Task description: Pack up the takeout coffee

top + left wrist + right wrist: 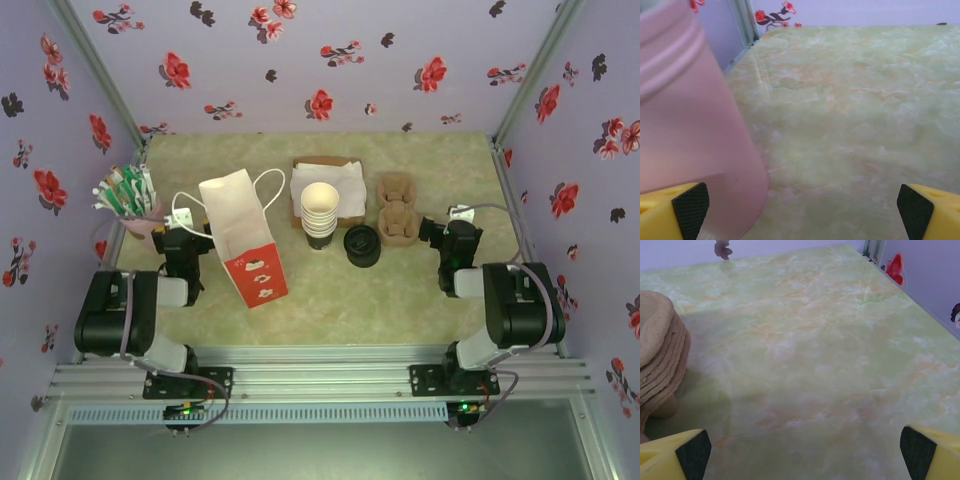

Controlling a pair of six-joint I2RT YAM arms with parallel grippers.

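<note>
A nested stack of cream-rimmed dark paper cups [320, 212] stands mid-table, with a pile of black lids [361, 246] just to its right. The single takeout coffee cup is out of view. A white paper bag with a red base [245, 238] stands left of the stack. My left gripper [180, 238] [802, 212] is held above the table beside the bag, open, with bare table between its pads [690, 202]. My right gripper [447, 233] [805, 452] sits low at the right, open and holding nothing, its pads [917, 450] far apart.
A pink cup [138, 215] [690, 125] holding sachets stands close to my left gripper's left finger. Stacked pulp cup carriers [397, 210] [657, 355] lie just left of my right gripper. White napkins [335, 185] lie on a cardboard tray behind the cups. Flowered walls enclose the table.
</note>
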